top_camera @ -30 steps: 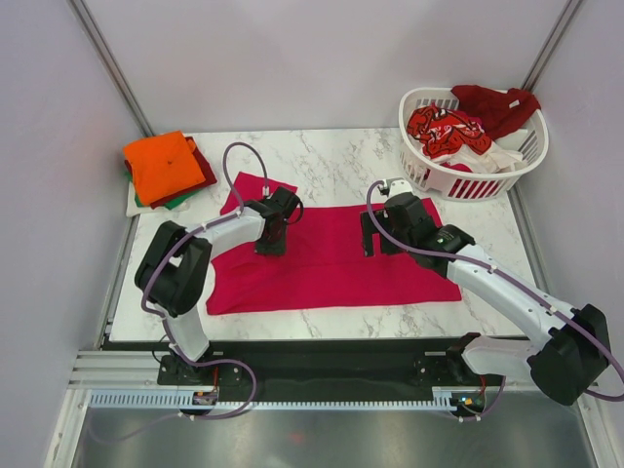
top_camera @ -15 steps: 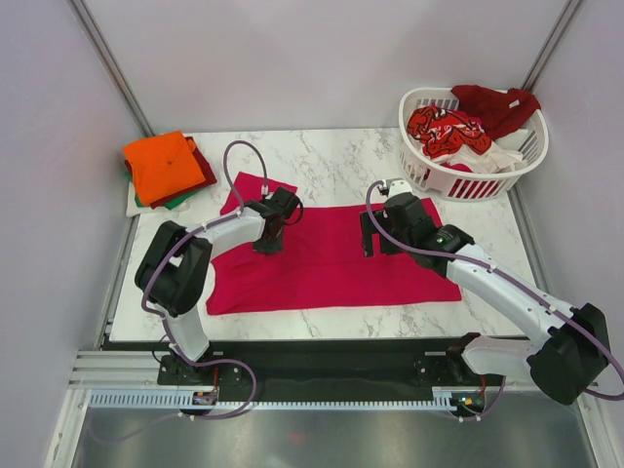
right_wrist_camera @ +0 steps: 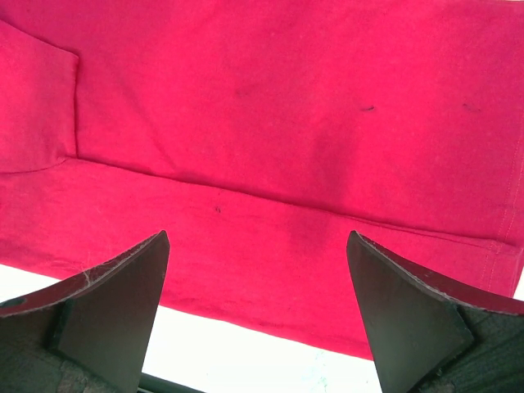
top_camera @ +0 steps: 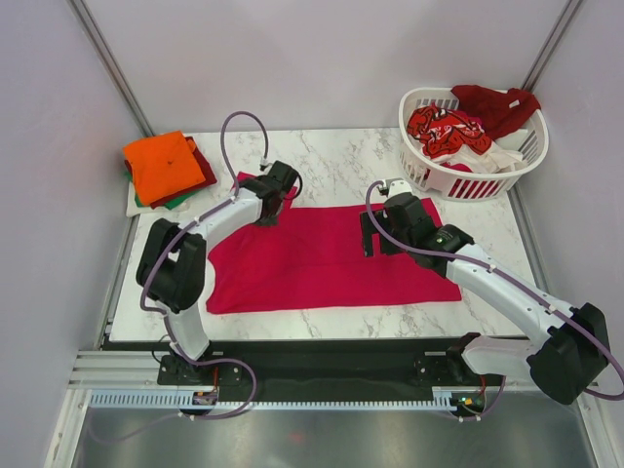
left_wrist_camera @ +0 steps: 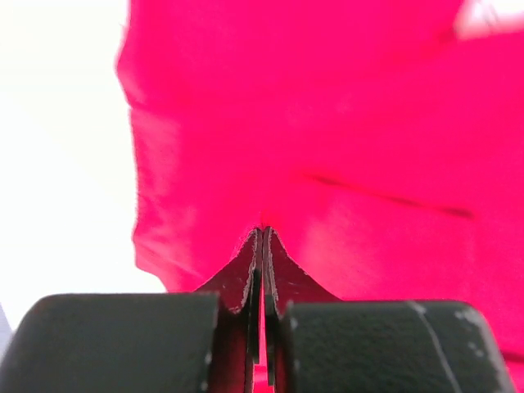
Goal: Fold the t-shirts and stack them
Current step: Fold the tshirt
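A plain magenta-red t-shirt [top_camera: 331,258] lies spread flat on the marble table [top_camera: 336,161]. My left gripper [top_camera: 270,201] is at the shirt's back left corner, by the sleeve. In the left wrist view this gripper [left_wrist_camera: 264,231] is shut and empty above the magenta cloth [left_wrist_camera: 344,131], which lies below the jaws. My right gripper [top_camera: 375,234] hangs open just above the shirt's right half. In the right wrist view it [right_wrist_camera: 258,237] has nothing between its fingers, only the shirt's hem [right_wrist_camera: 270,286] below. A folded stack with an orange t-shirt [top_camera: 163,164] on top sits at the back left.
A white slatted basket [top_camera: 429,175] stands at the back right corner, holding a red-patterned shirt [top_camera: 445,130], a dark red one [top_camera: 495,103] and white cloth. Green and dark red edges show under the orange shirt. Metal frame posts rise at both back corners.
My left gripper has shut and moved back and slightly up, leaving the sleeve area where it lay. The right arm has not moved.
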Available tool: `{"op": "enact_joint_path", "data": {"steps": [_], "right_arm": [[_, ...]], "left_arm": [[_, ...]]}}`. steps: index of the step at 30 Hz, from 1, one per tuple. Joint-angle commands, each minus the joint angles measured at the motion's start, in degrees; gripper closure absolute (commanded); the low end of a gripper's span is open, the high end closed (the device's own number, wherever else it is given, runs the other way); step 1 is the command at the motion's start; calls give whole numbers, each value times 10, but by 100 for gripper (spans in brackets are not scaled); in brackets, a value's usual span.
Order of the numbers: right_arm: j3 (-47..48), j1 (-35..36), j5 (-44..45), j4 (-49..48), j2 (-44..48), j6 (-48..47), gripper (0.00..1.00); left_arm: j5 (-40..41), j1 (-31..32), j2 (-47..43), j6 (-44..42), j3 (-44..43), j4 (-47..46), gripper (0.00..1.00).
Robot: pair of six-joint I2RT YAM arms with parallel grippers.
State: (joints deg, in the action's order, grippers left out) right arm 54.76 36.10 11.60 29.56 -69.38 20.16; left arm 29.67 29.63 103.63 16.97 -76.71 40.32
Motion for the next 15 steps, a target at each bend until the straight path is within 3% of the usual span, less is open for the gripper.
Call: {"op": "enact_joint_path", "data": {"steps": [1,3,4,5,6,9,15], "right_arm": [[-7,-1,-5,-7,-2,1,2],[-7,-2,-9,-7,-5,1,2],[-7,-1,-10,-7,-7,1,2],[-6,-2,-10,-7,-7,1,2],[-6,-2,-10,-7,-7,1,2],[-8,-1,-10,-7,-5,1,2],[-10,-1,-9,-8,-5,1,2]], "left_arm": [[59,-28,28,-64,-47,32,94],[76,-43,40,-81,-59,44,90],[79,-48,52,-89,-70,49,81],[84,-53,57,-91,-77,55,70],[85,-62,61,-91,-85,66,40],[84,-81,68,-85,-90,75,11],[24,-116,54,-60,-136,83,12]]}}
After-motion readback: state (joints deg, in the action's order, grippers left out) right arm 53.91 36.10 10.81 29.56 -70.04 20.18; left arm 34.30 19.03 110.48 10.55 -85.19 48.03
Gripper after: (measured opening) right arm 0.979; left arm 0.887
